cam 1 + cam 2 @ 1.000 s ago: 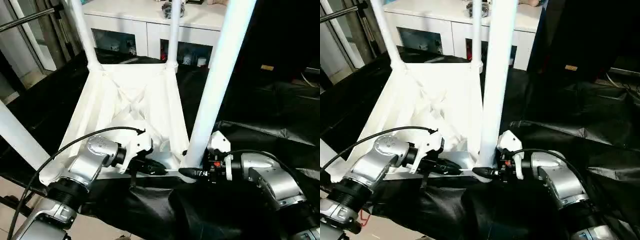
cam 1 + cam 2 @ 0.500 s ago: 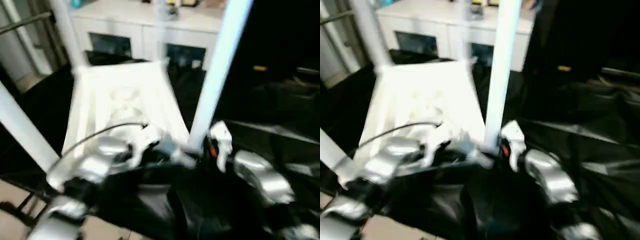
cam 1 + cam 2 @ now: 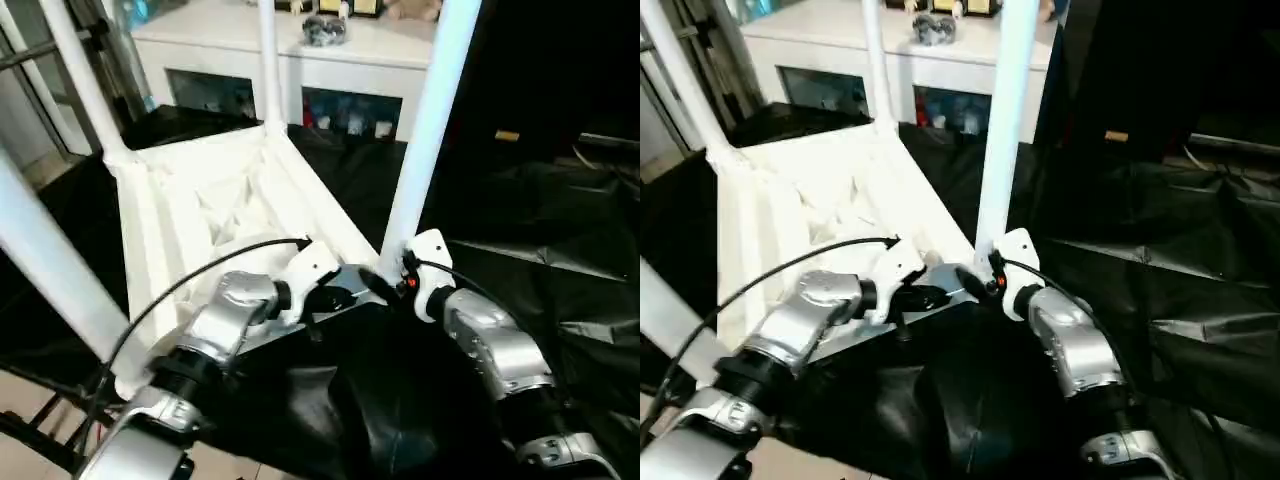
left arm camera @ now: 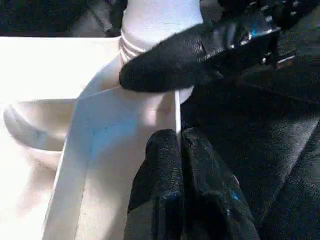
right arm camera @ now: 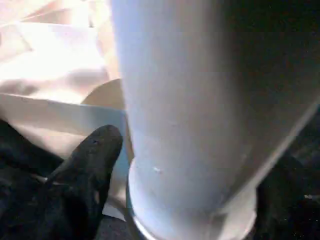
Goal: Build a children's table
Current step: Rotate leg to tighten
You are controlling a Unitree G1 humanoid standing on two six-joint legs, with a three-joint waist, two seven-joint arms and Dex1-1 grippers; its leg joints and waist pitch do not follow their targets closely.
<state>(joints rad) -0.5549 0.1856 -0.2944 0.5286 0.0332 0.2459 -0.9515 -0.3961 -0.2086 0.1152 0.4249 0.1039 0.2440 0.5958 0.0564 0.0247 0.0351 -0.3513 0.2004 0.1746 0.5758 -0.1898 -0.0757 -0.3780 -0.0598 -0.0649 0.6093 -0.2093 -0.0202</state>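
**All four legs up, both grippers at the near corner**

The left gripper (image 4: pixel 177 150) has its two black fingers closed with the thin rim wall of the tabletop between them. Their tips grip the thin edge of the tabletop rim (image 4: pixel 125 130), one on each side, just below the corner socket. The right gripper (image 5: pixel 150 150) straddles the base of the near right leg (image 3: pixel 425 130). One finger (image 5: pixel 82 170) shows on one side of the tube and a dark shape on the far side may be the other. The jaws stand wide around the leg, but whether they press on it or merely flank it cannot be told. In the left wrist view one right finger (image 4: pixel 165 67) lies across the ribbed collar where that leg enters its socket.

The children's table (image 3: pixel 235 215) lies upside down on the black-draped work table (image 3: pixel 520 250), ribbed underside up. It is turned so that one corner points toward the robot. Four white legs rise from its corners: the near right one, a far one (image 3: pixel 268 60) before the white cabinet (image 3: pixel 300 70), one at the far left (image 3: pixel 75 75), and a near left one (image 3: pixel 45 265) crossing the frame edge.

By this look the assembly is nearly finished, since every socket seems filled. What is left is probably seating the near right leg fully, then turning the table onto its feet. How deep any leg sits cannot be seen.
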